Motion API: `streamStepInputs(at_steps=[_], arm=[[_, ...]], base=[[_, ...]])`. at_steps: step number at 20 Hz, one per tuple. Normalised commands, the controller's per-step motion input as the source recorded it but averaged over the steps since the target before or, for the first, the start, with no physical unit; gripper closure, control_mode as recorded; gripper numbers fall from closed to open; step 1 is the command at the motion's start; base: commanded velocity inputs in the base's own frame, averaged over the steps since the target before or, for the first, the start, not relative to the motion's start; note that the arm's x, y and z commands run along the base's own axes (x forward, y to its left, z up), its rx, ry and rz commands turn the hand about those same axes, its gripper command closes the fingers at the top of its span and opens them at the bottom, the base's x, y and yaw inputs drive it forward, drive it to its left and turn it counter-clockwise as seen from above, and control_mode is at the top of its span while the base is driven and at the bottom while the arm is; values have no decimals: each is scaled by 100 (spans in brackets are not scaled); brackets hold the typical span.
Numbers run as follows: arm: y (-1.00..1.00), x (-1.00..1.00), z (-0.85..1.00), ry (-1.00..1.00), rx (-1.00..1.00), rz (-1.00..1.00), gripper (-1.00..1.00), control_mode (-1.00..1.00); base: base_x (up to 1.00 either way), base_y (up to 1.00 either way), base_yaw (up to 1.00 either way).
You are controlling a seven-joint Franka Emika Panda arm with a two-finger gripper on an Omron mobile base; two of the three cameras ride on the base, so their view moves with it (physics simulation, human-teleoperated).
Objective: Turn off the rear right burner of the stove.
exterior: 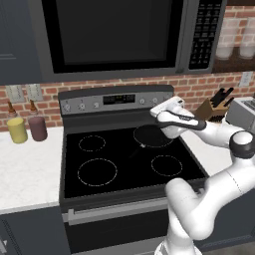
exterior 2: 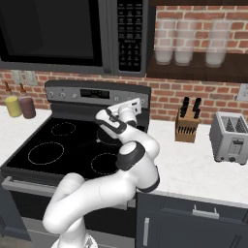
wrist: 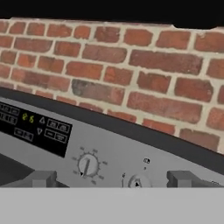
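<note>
- The end effector (wrist: 111, 178) hangs just in front of the right end of the stove's (exterior: 69, 164) grey back panel (wrist: 109, 148), its two dark fingertips (wrist: 41, 178) spread to their widest with nothing between them.
- The rear right burner (exterior: 152, 135) is covered by a dark pan, directly below and just in front of the hand; the other three zones carry white dashed rings.
- In the hand view two knobs sit between and just ahead of the fingertips: the left knob (wrist: 87, 165) with its pointer bar nearly upright, and the right knob (wrist: 139, 181), lower and partly cut off at the bottom of that view.
- I cannot tell from these pictures which knob governs the rear right burner; the marks around them are too small to read.
- My judgement: the move turns on that choice, since the right knob lies off to the right of the end effector's centre line and the left one sits off to the left.
- The dark display (wrist: 30, 127) left of the knobs shows yellow-green digits and small white symbols, none legible.
- No brand name is readable on the stove or on the microwave (exterior: 114, 35) above it; its keypad is a blur of white marks.
</note>
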Motion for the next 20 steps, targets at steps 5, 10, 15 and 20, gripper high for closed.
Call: streamStepInputs(at_steps=[5,10,15,20], arm=[[0,41,-3,0,-1,0,-100,-100],[-4,23,-15,0,0,0,-100,-100],[-1,23,-20,0,-1,0,-100,-100],[-11,28,-11,0,0,0,-100,-100]], base=[[0,0,0],[0,0,0],[0,0,0],[0,0,0]])
